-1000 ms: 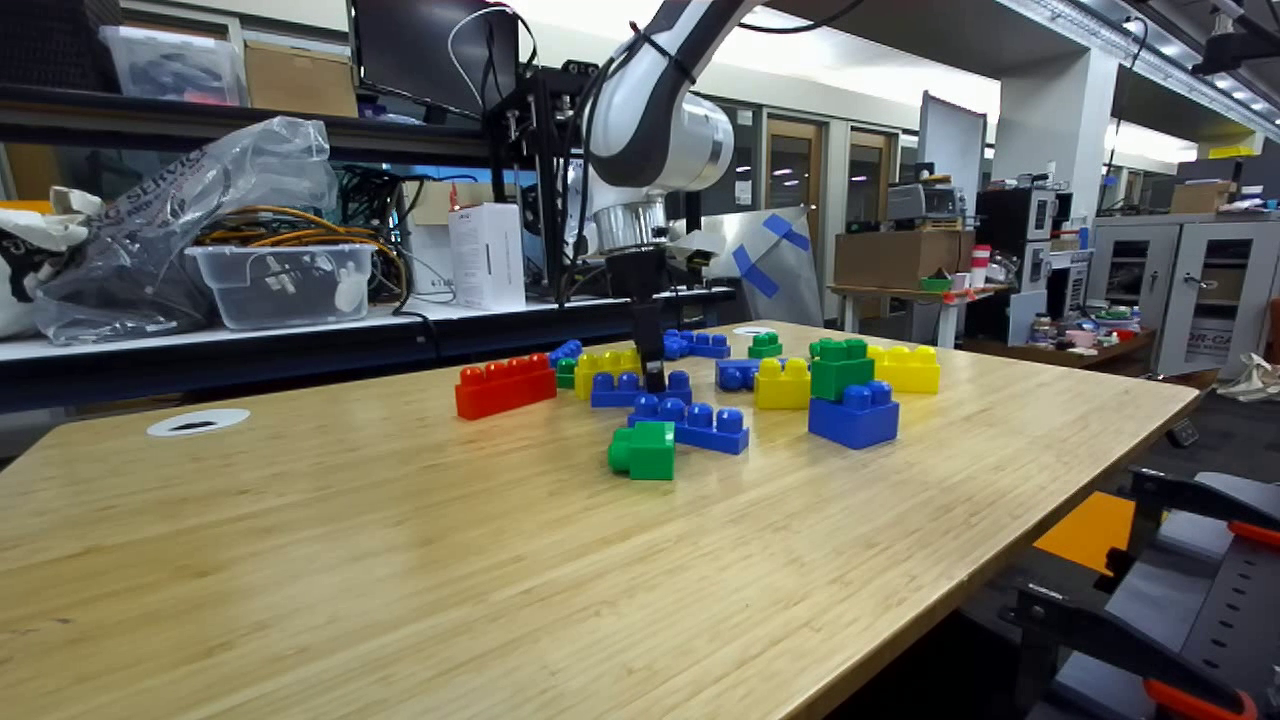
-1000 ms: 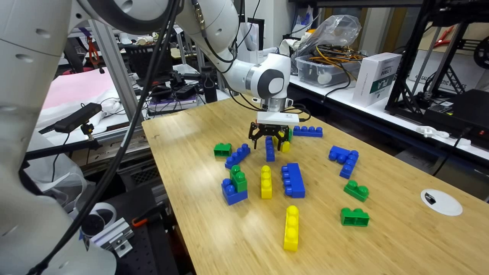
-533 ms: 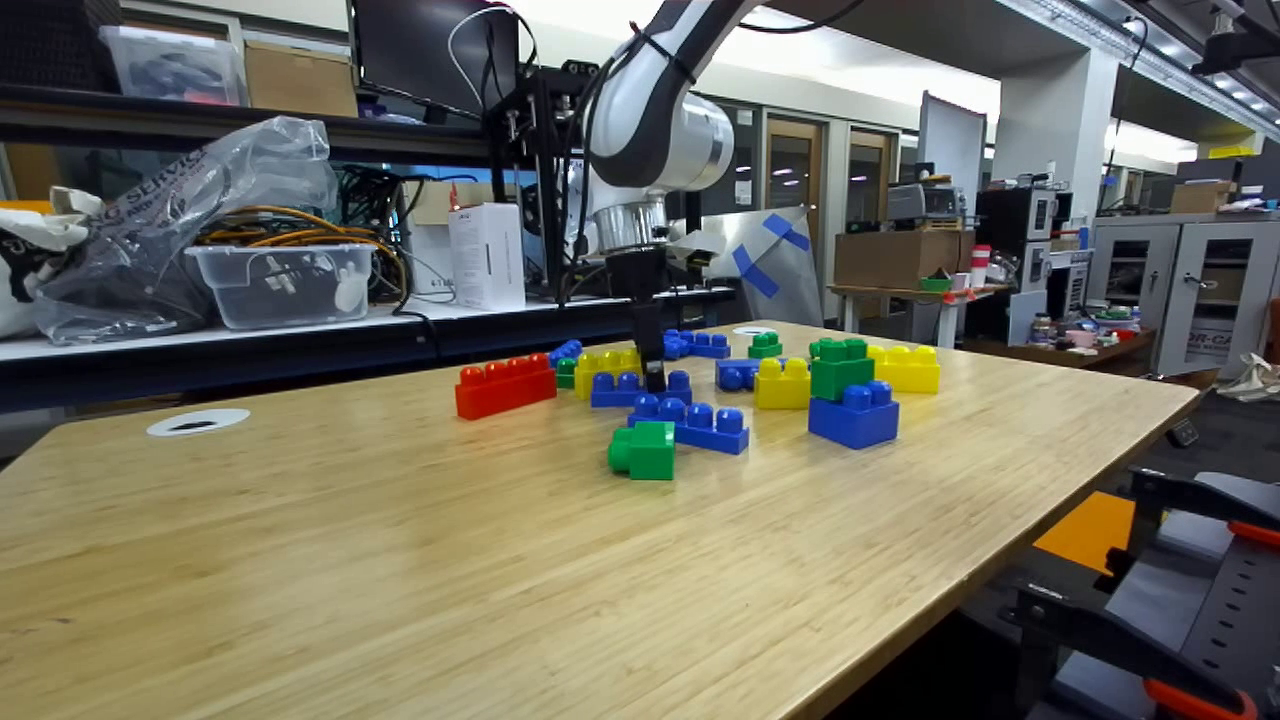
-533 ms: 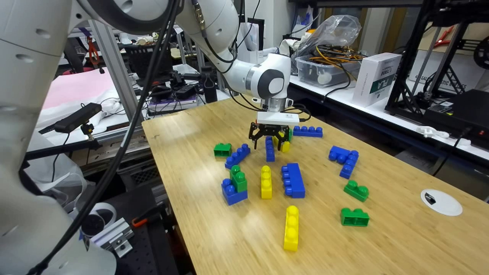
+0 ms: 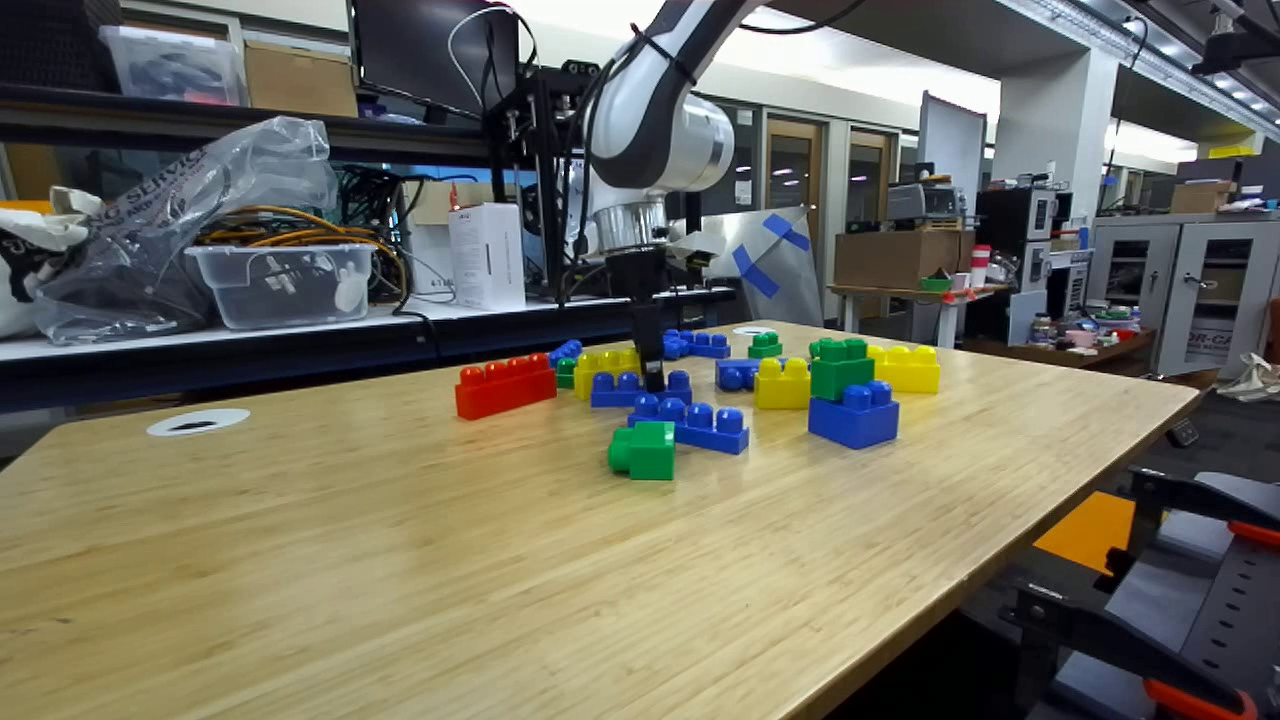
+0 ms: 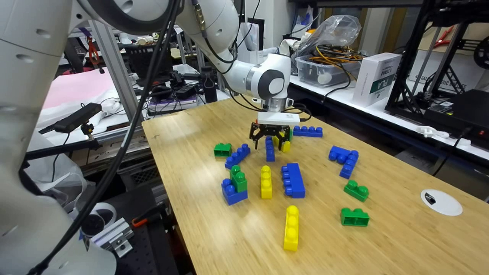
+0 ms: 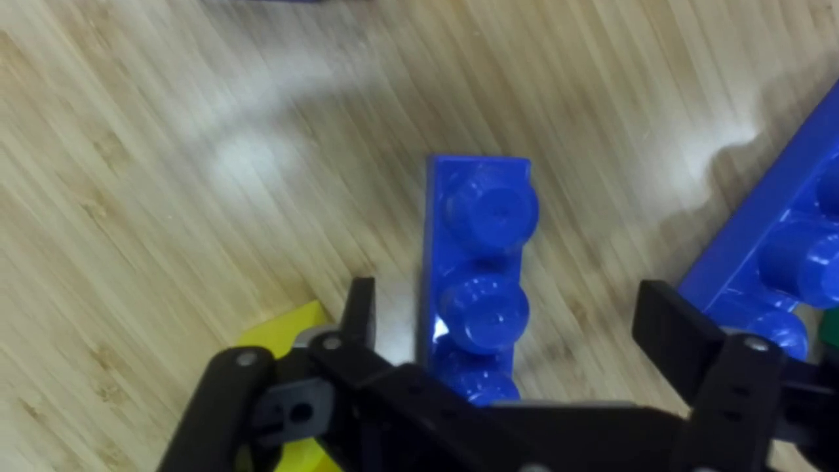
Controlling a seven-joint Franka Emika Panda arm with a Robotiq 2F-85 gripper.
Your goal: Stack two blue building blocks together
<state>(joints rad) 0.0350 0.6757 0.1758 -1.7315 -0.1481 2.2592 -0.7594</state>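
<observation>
The fingers point(image 7: 359, 314) are spread in the wrist view, one either side of the blue building block point(image 7: 482, 269), which lies studs up at the centre of the frame with bare table point(image 7: 196, 85) showing along both its flanks. Elbow room is tight lower down: a yellow brick point(image 7: 278, 332) at lower left is partly covered by the finger there, and a slanted blue block point(image 7: 754, 242) runs in from the right edge, its corner right by the other finger; whether they touch I cannot tell. A sliver of a green brick point(image 7: 831, 328) shows at the right edge. Which other blue block makes up the pair I cannot tell. In an exterior view the blue building block sits above the middle of the frame, between the fingers, while a long blue block point(image 6: 308, 132) lies behind, to the upper right. Nearer, at the centre, a yellow bar point(image 6: 266, 185) lies beside a sideways blue block point(image 6: 296, 181), and left of these a small green piece point(image 6: 239, 184) sits on a squat blue block point(image 6: 234, 198). A second yellow bar point(image 6: 291, 233) lies at bottom centre. Right of centre, two blue blocks point(image 6: 348, 168) lie close together at an angle, with two green pieces point(image 6: 354, 218) below them. In an exterior view a red brick point(image 5: 506, 390) stands left of the fingers, and the green brick lies on its side in front of the slanted blue block.
</observation>
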